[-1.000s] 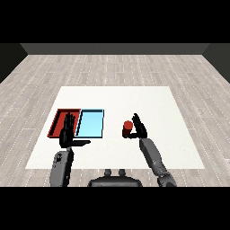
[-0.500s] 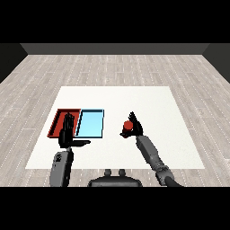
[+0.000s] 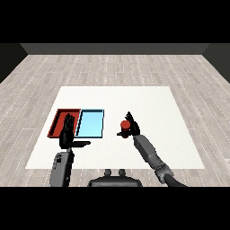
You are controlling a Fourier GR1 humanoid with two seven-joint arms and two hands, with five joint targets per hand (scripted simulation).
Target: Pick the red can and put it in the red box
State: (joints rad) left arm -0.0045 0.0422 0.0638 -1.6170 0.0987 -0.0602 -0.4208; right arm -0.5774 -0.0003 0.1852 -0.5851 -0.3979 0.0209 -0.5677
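The red can (image 3: pixel 125 125) stands upright on the white table (image 3: pixel 148 103), right of the two trays. My right hand (image 3: pixel 131 127) is against the can's right side, with fingers above it and the thumb curling round its lower left. The red tray (image 3: pixel 61 118) lies at the left, next to the light blue tray (image 3: pixel 90 123). My left hand (image 3: pixel 68 134) hovers over the red tray's near edge, fingers straight and pointing away, thumb out to the right.
The table spreads wide to the right and behind the trays. A grey plank floor (image 3: pixel 117 67) surrounds it.
My right hand has shifted left and slightly farther away, closing round the red can. The left hand has stayed where it was.
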